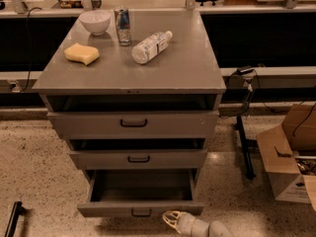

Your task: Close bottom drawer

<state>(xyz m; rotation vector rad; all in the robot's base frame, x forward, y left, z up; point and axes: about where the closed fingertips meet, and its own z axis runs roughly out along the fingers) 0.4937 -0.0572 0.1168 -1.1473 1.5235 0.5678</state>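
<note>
The bottom drawer (140, 209) is the lowest and slimmest of the grey cabinet's three. It stands pulled out and shows an empty inside, with a small black loop handle at the middle of its front. My gripper (170, 219) comes in from the bottom edge of the camera view. Its pale tip sits just below the drawer's front panel, a little right of the handle. Whether it touches the panel I cannot tell.
The mid-sized drawer (138, 158) and the top drawer (133, 124) are slightly open. On the cabinet top lie a sponge (81, 54), a bowl (95, 21), a can (122, 25) and a bottle (149, 47). A cardboard box (289, 154) stands right. A black stand (243, 132) is beside the cabinet.
</note>
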